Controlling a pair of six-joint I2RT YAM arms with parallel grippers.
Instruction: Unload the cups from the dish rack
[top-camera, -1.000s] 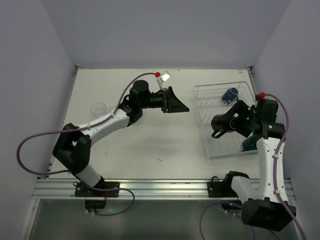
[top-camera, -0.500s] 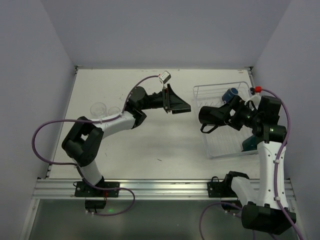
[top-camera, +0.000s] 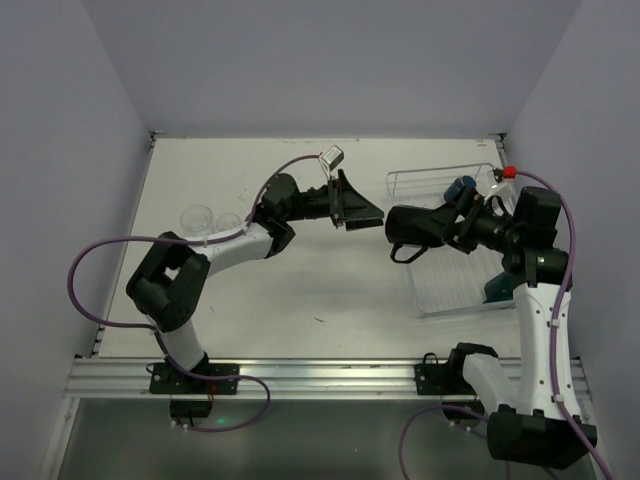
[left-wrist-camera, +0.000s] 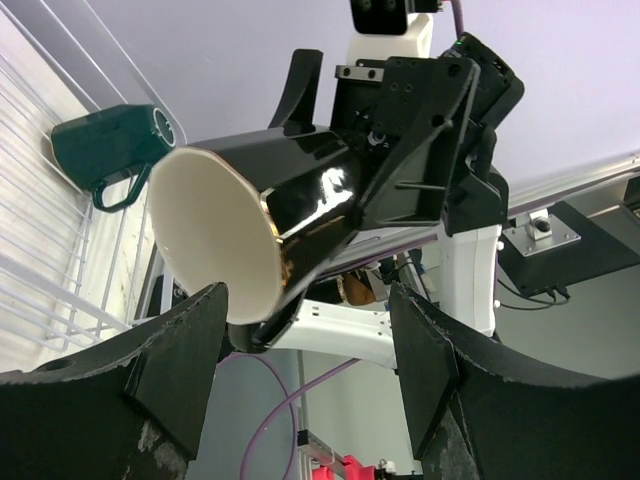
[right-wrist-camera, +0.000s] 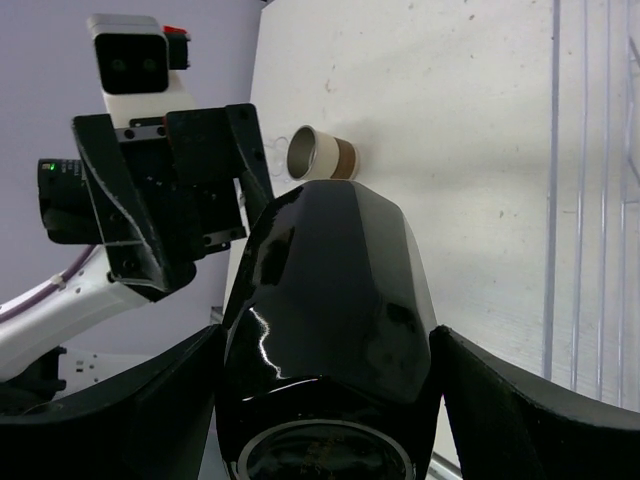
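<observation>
- Right hand (top-camera: 436, 224): clamped on the black mug (top-camera: 408, 226), held sideways in the air. The mug's cream-lined mouth points at the left hand (top-camera: 372, 216).
- Change over the last second: the mug was above the dish rack (top-camera: 445, 285). It is still mostly over the rack, with its mouth now at the left edge.
- Left hand: spread wide and holding nothing. It faces the mug and now sits just short of the rim. In the left wrist view the mug mouth (left-wrist-camera: 215, 235) sits beyond that hand's two fingers, mostly left of the gap, not touching either.
- Reading: this looks like a hand-over, right to left. The mug is out of the rack but not set down.
- In the rack: a blue cup (top-camera: 461, 187) at the far end and a teal mug (top-camera: 497, 289) at the near right corner.
- Out of the rack: two clear glasses (top-camera: 197, 216) on the desk far left. The right wrist view also shows a small cream-and-brown cup (right-wrist-camera: 322, 153) on the desk.
- Risk: if the right hand releases before the left closes, the mug falls.
</observation>
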